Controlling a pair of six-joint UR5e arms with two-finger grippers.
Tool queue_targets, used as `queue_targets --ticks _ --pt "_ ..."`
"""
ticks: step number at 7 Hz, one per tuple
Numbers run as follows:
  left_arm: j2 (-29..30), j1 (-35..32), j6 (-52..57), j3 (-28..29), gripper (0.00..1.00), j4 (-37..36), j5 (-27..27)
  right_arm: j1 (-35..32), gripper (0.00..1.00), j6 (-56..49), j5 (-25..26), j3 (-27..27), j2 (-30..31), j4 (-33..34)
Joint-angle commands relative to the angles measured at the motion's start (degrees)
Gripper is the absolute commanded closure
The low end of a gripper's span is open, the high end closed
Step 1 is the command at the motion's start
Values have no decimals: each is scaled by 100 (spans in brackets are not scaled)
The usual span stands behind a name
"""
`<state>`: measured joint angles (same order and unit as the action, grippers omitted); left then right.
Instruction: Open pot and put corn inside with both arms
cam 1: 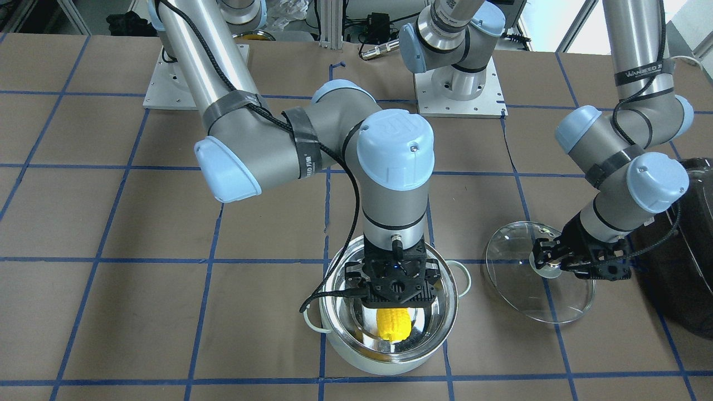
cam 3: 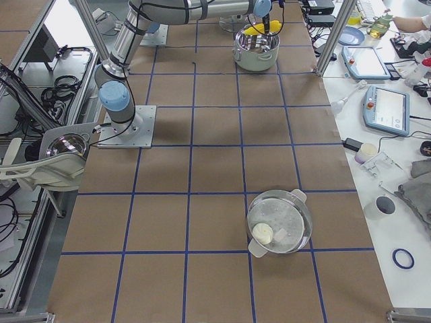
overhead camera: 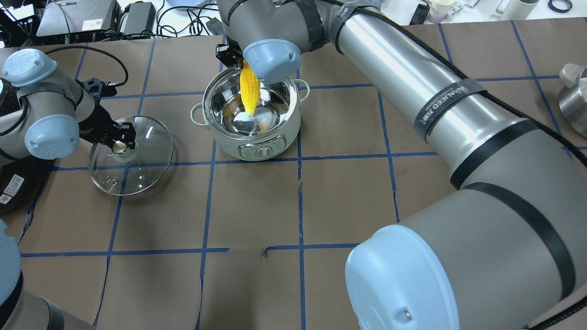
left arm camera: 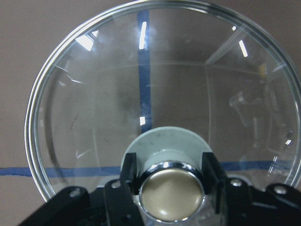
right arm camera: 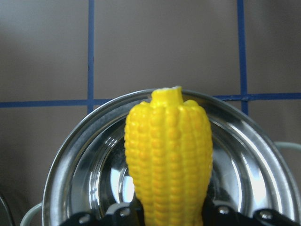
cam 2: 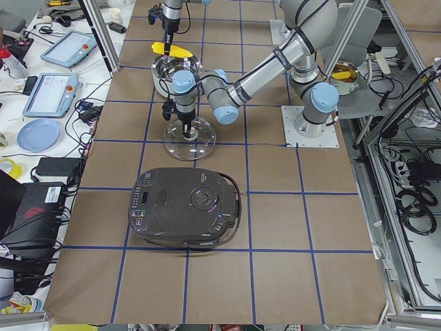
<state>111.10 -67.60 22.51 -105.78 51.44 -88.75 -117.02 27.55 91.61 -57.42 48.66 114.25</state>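
Note:
The pot (overhead camera: 257,142) stands open, shiny inside and pale mint outside; it also shows in the front view (cam 1: 445,278). My right gripper (cam 1: 392,305) hangs over its mouth, shut on the yellow corn (cam 1: 393,324). The corn slants down over the bowl in the overhead view (overhead camera: 250,94) and fills the right wrist view (right arm camera: 169,155). The glass lid (overhead camera: 146,160) lies on the table to the pot's left. My left gripper (overhead camera: 121,145) is shut on the lid's knob (left arm camera: 171,193), one finger on each side.
A dark grey rounded appliance (cam 1: 685,267) sits close behind my left wrist, also seen in the left view (cam 2: 186,207). A second steel pot (cam 3: 279,222) with a white item stands far off on my right side. The table is brown paper with blue tape lines.

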Motion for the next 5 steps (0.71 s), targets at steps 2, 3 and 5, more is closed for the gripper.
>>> queue_targets --ticks 2,3,5 --pt "0 1 34 40 0 15 -45 -225 75 110 15 -136 -208 27" --pt "-114 -86 25 197 0 146 -72 -234 74 -134 32 -277 -217 97" --pt "-875 -183 52 1281 0 2769 -20 -225 72 -180 41 -400 -287 202"
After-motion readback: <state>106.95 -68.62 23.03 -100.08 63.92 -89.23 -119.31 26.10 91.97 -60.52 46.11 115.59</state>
